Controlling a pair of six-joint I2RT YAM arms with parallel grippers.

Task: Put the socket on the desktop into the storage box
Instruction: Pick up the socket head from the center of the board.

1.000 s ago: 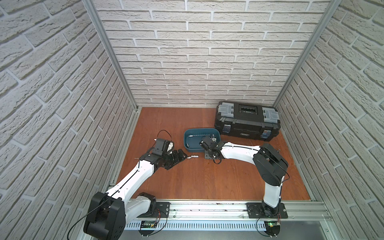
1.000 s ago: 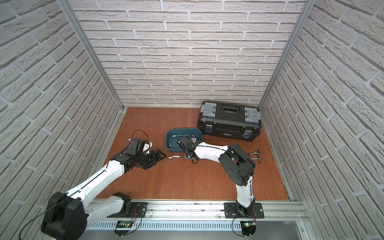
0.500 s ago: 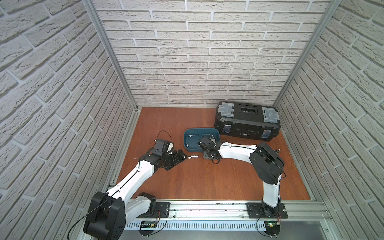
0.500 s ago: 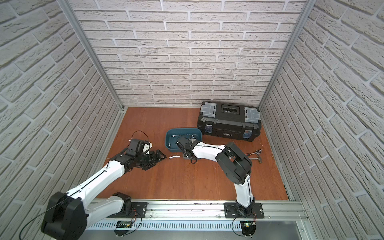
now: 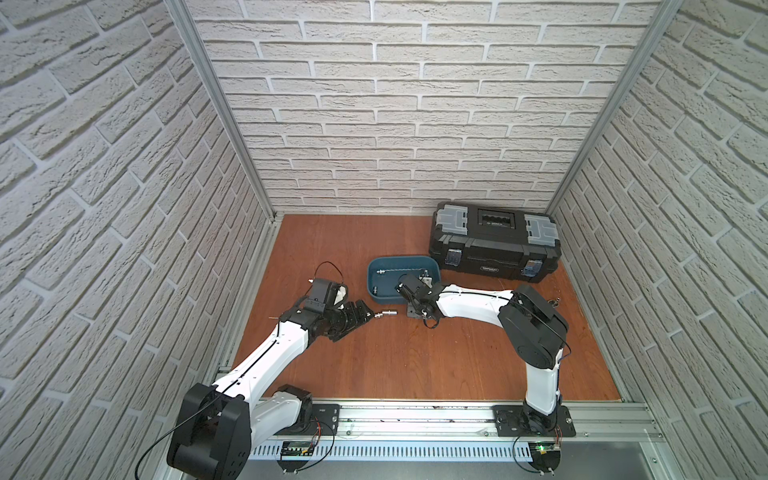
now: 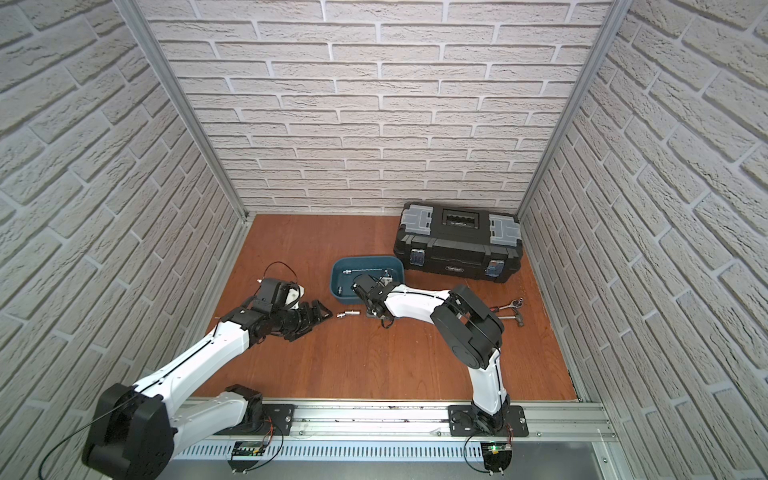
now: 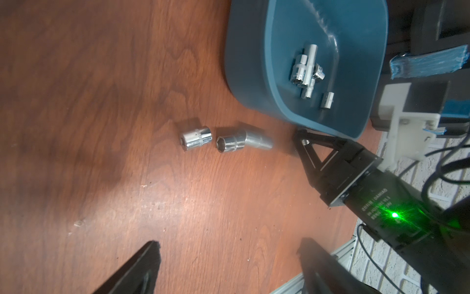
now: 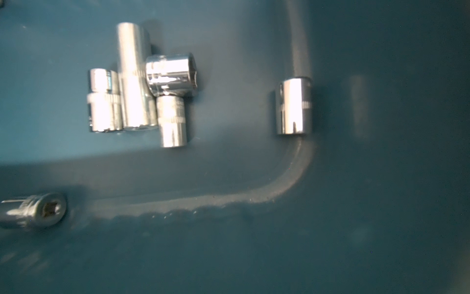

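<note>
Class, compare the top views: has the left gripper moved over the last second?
No. In a top view the left gripper sits open at the same gap from the storage box, just short of the sockets.

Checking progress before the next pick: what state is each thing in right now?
left gripper: open, empty.
right gripper: low beside the storage box; open or shut unclear.
short socket: on its side on the desktop.
long socket: on its side beside it, outside the box.
storage box: lidless, holds the boxed sockets.
toolbox: closed.
</note>
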